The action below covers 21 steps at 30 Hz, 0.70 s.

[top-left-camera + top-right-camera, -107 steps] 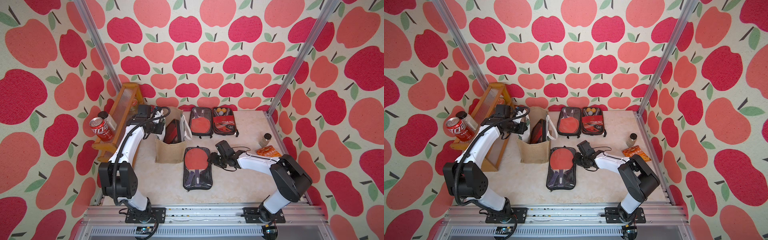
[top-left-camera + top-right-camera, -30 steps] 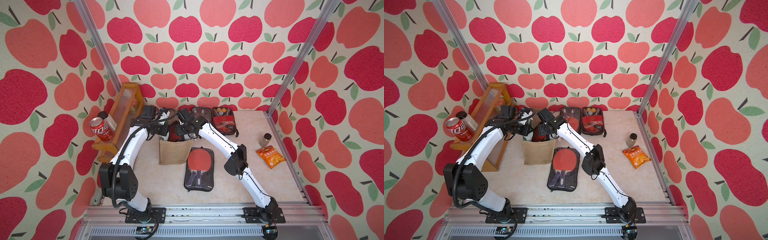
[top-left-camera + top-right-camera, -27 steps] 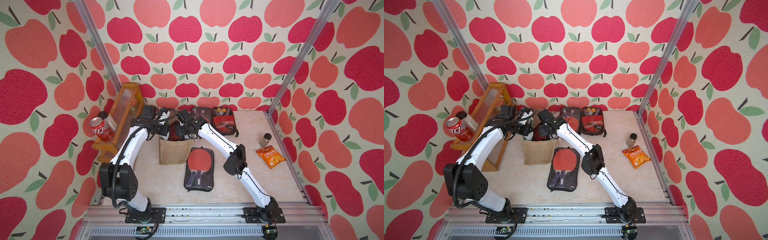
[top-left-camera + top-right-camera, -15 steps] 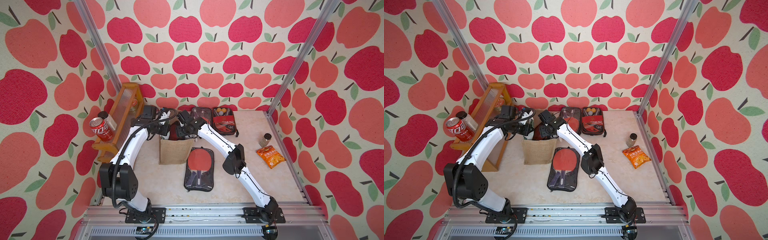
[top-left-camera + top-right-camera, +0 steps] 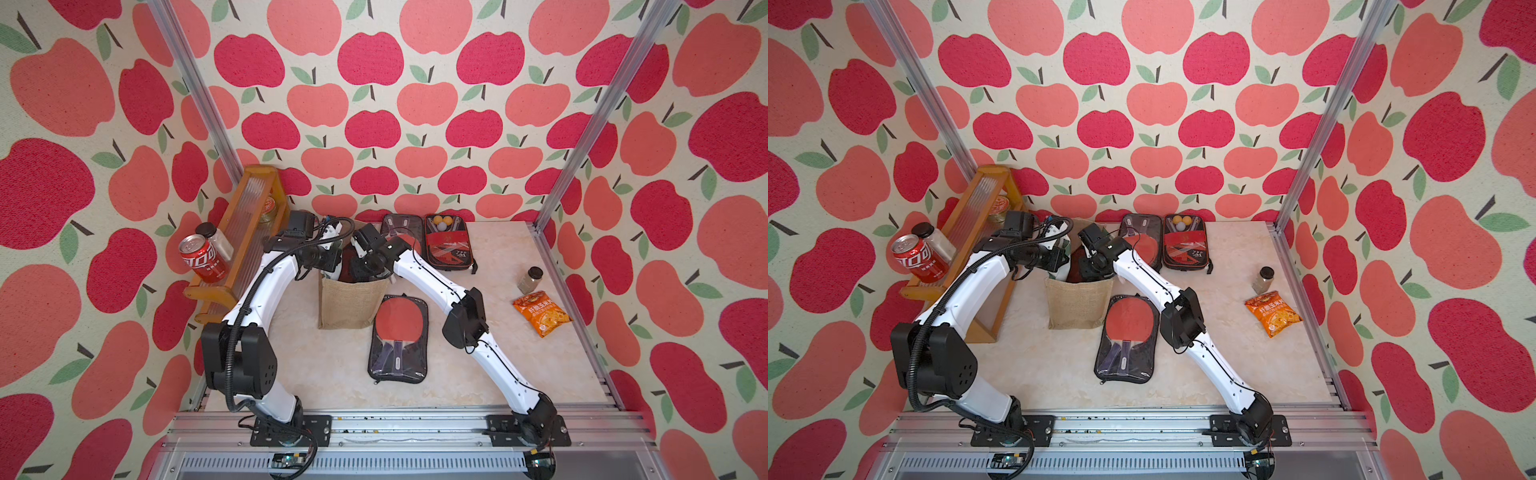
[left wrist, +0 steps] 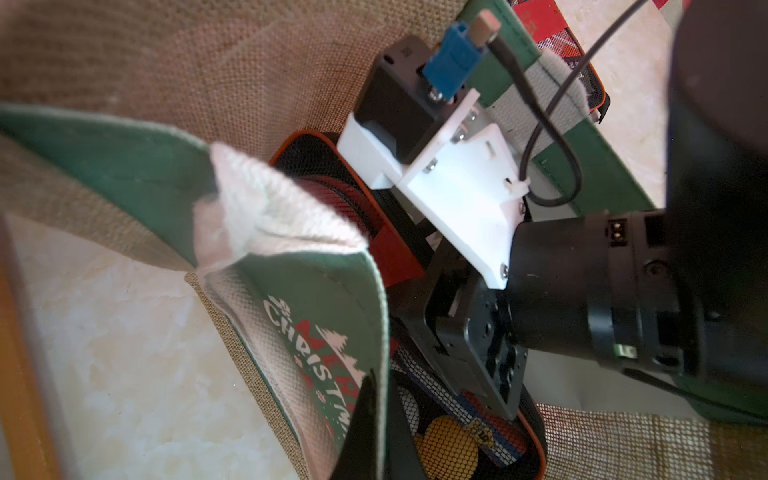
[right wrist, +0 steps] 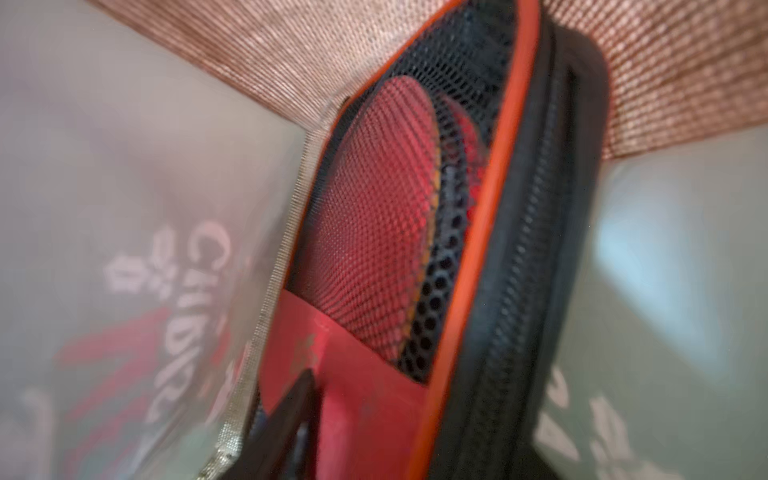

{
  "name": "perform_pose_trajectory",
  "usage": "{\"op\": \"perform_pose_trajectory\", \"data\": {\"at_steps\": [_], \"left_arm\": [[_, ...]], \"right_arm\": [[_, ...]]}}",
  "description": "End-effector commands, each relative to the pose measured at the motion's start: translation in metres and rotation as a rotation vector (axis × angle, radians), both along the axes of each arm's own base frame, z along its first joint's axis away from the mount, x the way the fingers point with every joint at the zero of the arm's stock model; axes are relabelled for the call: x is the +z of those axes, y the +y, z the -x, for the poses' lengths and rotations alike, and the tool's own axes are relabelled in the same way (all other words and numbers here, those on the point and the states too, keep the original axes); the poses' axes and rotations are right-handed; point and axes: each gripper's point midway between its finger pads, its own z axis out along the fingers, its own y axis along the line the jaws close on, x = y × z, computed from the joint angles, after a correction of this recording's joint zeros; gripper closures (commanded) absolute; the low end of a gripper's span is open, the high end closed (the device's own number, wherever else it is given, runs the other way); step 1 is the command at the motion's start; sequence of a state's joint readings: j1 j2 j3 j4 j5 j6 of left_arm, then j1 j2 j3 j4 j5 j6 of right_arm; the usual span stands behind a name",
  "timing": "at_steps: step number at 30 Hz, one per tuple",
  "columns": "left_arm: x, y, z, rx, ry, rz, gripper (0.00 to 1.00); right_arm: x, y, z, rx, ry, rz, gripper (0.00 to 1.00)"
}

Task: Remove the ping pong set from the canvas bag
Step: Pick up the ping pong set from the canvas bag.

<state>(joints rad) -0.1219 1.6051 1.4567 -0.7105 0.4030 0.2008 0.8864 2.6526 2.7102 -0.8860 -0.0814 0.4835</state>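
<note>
At the canvas bag (image 5: 351,305), left hand (image 5: 331,271) pinches rim; right hand (image 5: 360,269) inside, grip unclear.

Tan jute canvas bag (image 6: 124,62), green side panel: white and red lettering, of which "CHRISTM" and, beside it, "MER" read clearly in the left wrist view, the rest hidden. Orange foil snack packet (image 5: 541,312): white Chinese characters, too small to read. Red drink can (image 5: 202,259): white script, not legible.
</note>
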Motion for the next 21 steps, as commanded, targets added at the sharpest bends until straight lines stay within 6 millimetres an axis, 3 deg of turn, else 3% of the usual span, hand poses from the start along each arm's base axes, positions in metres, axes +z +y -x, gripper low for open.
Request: {"op": "perform_pose_trajectory", "data": {"at_steps": [1, 8, 12, 21], "left_arm": [[-0.014, 0.005, 0.003, 0.013, 0.05, -0.025, 1.0], [-0.017, 0.011, 0.002, 0.03, 0.057, -0.041, 1.0], [-0.017, 0.012, -0.001, 0.037, 0.058, -0.047, 1.0], [-0.011, 0.026, -0.005, 0.083, 0.036, -0.068, 1.0]], "right_arm": [[-0.023, 0.003, 0.016, 0.041, 0.069, 0.023, 0.63], [-0.004, -0.001, 0.016, 0.039, 0.015, 0.029, 0.93], [0.009, -0.003, 0.017, 0.038, -0.018, 0.028, 1.0], [0.049, -0.001, 0.013, 0.024, -0.096, -0.018, 1.0]]}}
